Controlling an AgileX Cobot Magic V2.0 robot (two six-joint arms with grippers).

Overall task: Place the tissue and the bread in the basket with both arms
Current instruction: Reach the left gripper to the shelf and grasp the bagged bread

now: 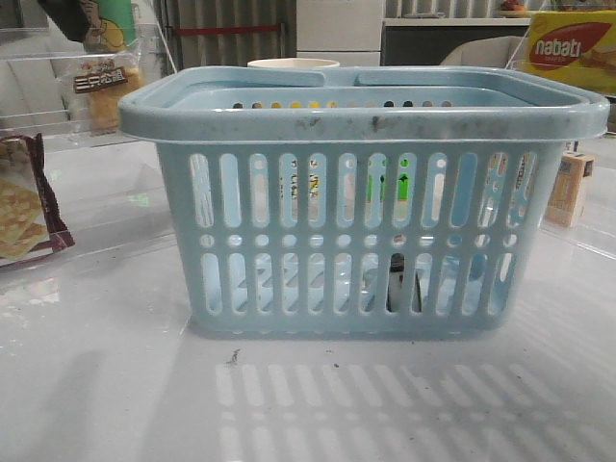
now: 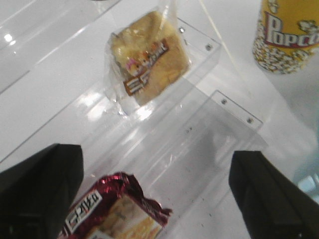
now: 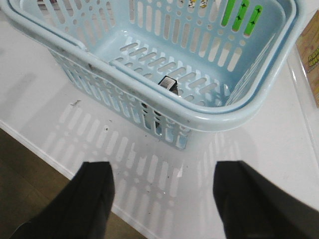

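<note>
The light-blue basket [image 1: 366, 197] stands mid-table; it also shows in the right wrist view [image 3: 209, 117]. A small black-and-white tissue packet [image 3: 168, 84] lies on the basket's floor and shows through the slots [image 1: 402, 289]. The bread bag [image 2: 147, 62], golden-brown with a dark label, sits on a clear acrylic shelf; it also shows at the far left [image 1: 104, 89]. My left gripper [image 2: 157, 191] is open and empty, above the shelf, short of the bread. My right gripper [image 3: 163, 191] is open and empty over the table's front edge, outside the basket.
A maroon-edged cracker packet [image 2: 112, 211] lies between the left fingers; it also shows at the left [image 1: 24, 207]. A popcorn cup [image 2: 289, 35] stands near the shelf [image 2: 199, 119]. A yellow nabati box [image 1: 573, 48] and a small carton [image 1: 566, 188] stand at the right.
</note>
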